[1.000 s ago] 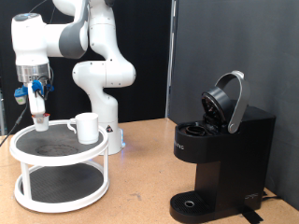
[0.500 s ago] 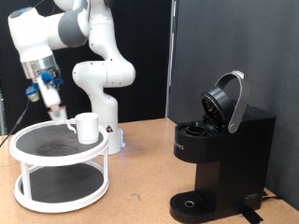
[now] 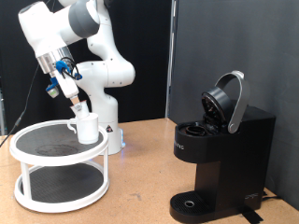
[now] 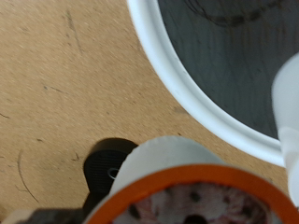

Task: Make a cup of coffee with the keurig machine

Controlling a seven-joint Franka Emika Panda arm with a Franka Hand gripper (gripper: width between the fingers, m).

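Note:
My gripper [image 3: 74, 99] is tilted and shut on a small white pod [image 3: 76, 104], just above the cup [image 3: 87, 128]. The cup is a small white mug that stands at the right edge of the top tier of a round white two-tier stand [image 3: 37, 154] on the exterior view's left. The keurig machine [image 3: 220, 159] stands on the exterior view's right, black, with its lid [image 3: 227, 101] hinged open. In the wrist view the pod [image 4: 187, 177] fills the near field, white with a reddish rim, over the stand's white rim [image 4: 201, 103].
The arm's white base [image 3: 105, 84] rises right behind the stand. The wooden table [image 3: 140, 173] lies bare between the stand and the machine. A dark curtain hangs behind. In the wrist view a small black part [image 4: 107, 168] sits on the wood.
My gripper has swung with the pod from over the stand's far left rim up and to the exterior view's right, and now hangs tilted above the cup. Cup and machine have not moved.

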